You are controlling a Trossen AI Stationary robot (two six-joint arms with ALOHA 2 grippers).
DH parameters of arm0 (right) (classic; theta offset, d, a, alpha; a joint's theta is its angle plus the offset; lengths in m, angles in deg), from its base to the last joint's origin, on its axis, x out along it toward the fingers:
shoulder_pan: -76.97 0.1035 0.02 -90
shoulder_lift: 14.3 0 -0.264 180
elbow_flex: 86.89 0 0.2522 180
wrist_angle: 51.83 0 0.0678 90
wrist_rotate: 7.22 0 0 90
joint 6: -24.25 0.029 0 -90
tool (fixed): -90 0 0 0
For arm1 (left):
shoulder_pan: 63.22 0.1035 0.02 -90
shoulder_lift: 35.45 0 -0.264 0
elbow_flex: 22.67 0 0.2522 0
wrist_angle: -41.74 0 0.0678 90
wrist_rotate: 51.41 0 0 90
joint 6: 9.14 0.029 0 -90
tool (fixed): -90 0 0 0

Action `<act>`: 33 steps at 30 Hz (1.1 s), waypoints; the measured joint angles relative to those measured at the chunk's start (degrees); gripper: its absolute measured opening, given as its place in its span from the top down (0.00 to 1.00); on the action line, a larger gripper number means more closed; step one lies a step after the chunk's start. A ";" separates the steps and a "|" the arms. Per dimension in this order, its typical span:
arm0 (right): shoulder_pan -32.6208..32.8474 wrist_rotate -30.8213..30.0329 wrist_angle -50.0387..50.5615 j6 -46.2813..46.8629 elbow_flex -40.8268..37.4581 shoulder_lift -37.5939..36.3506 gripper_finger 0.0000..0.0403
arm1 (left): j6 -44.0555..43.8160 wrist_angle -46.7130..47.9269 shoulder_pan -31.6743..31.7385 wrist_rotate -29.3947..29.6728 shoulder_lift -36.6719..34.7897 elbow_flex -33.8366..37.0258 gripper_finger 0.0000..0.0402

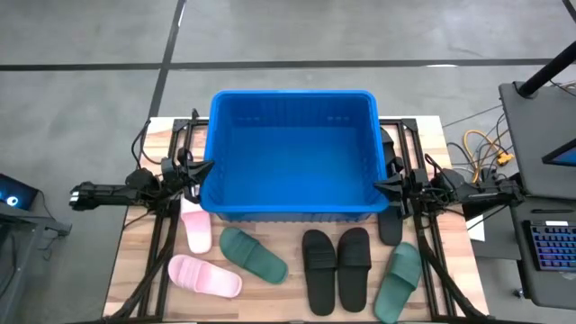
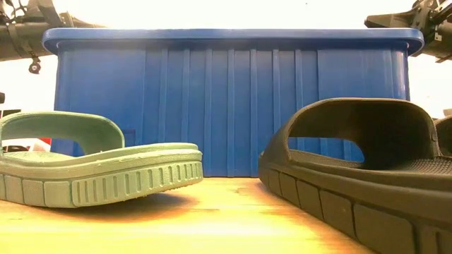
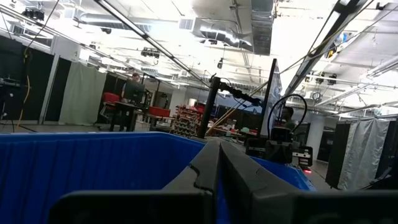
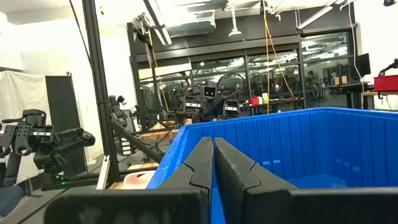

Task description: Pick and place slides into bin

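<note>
Slides [image 1: 337, 268] on wooden table [image 1: 288, 301]

**Hidden and cut off**

A black slide [image 1: 391, 225] at the bin's right side lies partly hidden under the right arm. The bin [image 2: 233, 99] hides the table's far edge in the low view, whose right side crops another black slide [image 2: 353, 169].
</note>
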 joint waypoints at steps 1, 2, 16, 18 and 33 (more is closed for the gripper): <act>0.00 0.00 0.02 0.00 0.01 0.00 0.98 | 0.00 0.00 0.00 0.00 0.00 0.02 1.00; 0.01 0.00 0.00 0.00 -0.01 0.01 0.98 | 0.00 0.00 0.00 -0.01 0.00 0.01 1.00; -0.01 0.00 0.01 0.00 0.00 0.00 0.98 | 0.00 0.00 -0.04 -0.02 0.00 0.01 1.00; 0.01 0.00 0.02 0.00 -0.01 0.02 0.98 | 0.00 0.00 -0.04 -0.02 0.00 0.00 1.00; -0.01 0.00 -2.96 0.53 -0.03 0.02 0.98 | 0.00 0.00 0.02 -0.02 0.00 0.01 1.00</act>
